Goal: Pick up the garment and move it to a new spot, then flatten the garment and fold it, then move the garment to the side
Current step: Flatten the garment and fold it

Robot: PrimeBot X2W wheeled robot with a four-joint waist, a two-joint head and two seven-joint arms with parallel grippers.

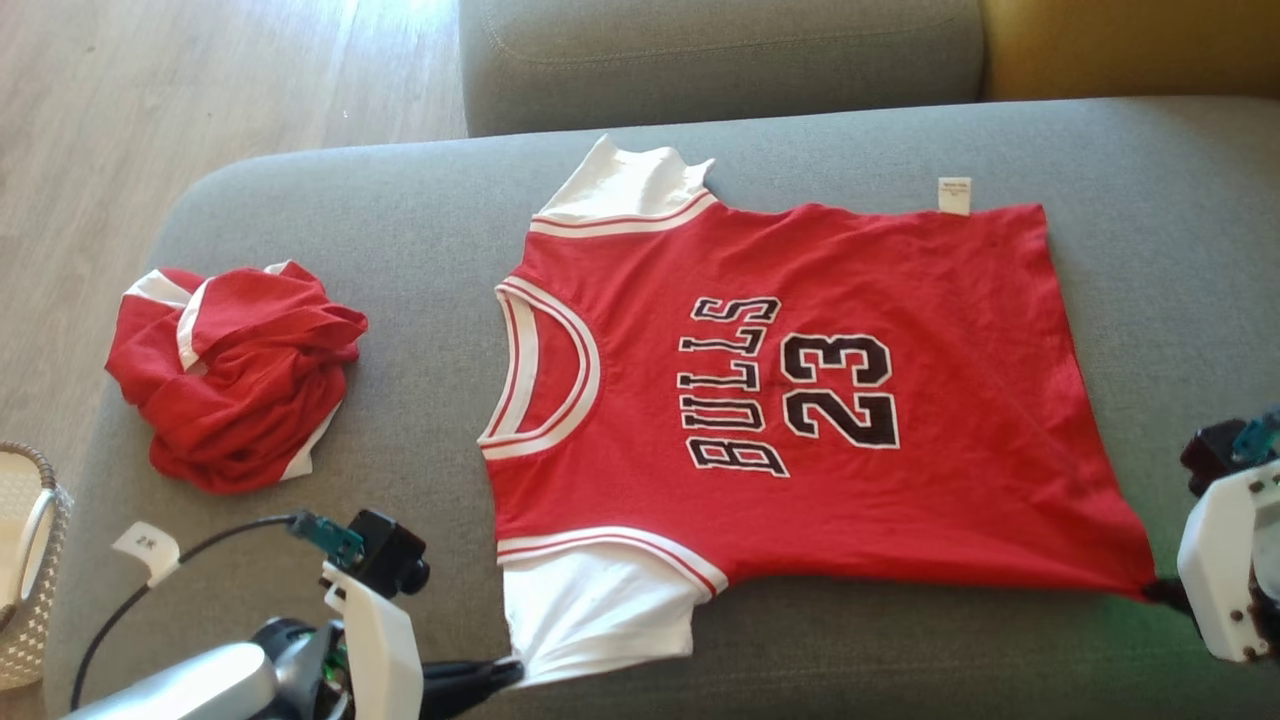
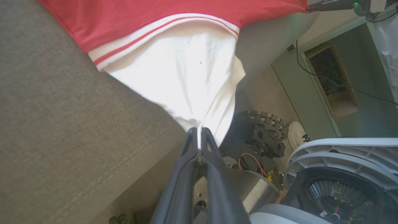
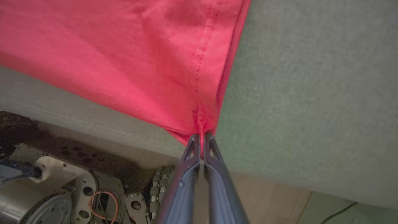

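Dealing with a red jersey [image 1: 800, 400]: soft, light, floppy knit, no stiffness, not fragile, probably a bit stretchy. Expect sagging between holds and bunching if dragged over the grey sofa cushion [image 1: 400, 200]. Best taken at corners and edges, two points at once, to keep it taut; judging by the pull lines, held that way now.

Left gripper [image 2: 199, 133] pressed together, pinching the lower edge of the white sleeve [image 2: 186, 77], with cloth fanning out straight ahead of the fingertips. Right gripper [image 3: 201, 138] likewise clamped on the red hem corner [image 3: 199, 119], with seam stitching running away from the tips.

Spread face-up between and beyond the two grippers, mostly flat, near edge drawn in a line from one pinch to the other. Red body, black "BULLS" and "23" outlined in white, white sleeves with red-striped bands. Striped neckline [image 1: 545, 370] on the left gripper's side, small white tag [image 1: 954, 194] at the far edge. Light wrinkles near the right gripper's corner.

Beyond the left gripper, a second red-and-white garment [image 1: 235, 375] crumpled in a heap, apart from the jersey.
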